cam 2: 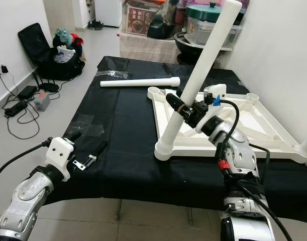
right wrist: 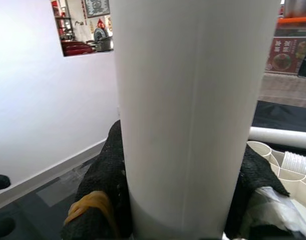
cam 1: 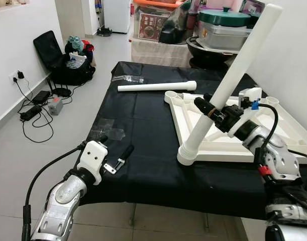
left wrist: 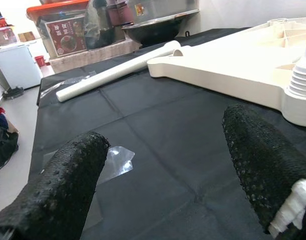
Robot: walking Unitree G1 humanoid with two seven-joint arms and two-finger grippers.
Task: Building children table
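Observation:
A white tabletop (cam 1: 289,131) lies upside down on the black cloth, at the right. A long white leg (cam 1: 233,75) stands tilted with its lower end in the near left corner socket (cam 1: 187,154). My right gripper (cam 1: 209,111) is shut on that leg low on its shaft; the leg (right wrist: 193,115) shows between the black fingers (right wrist: 100,195). A second white leg (cam 1: 156,87) lies loose on the cloth behind the tabletop. My left gripper (cam 1: 115,153) hovers open over the near left edge of the cloth, holding nothing; its fingers (left wrist: 57,190) stand wide apart.
A clear plastic wrapper (cam 1: 109,133) lies flat near the left gripper, another (cam 1: 127,78) at the cloth's far edge. A black bag (cam 1: 63,60), power strip and cables (cam 1: 35,108) sit on the floor at left. Storage boxes and pots (cam 1: 218,25) stand behind. A white wall is close on the right.

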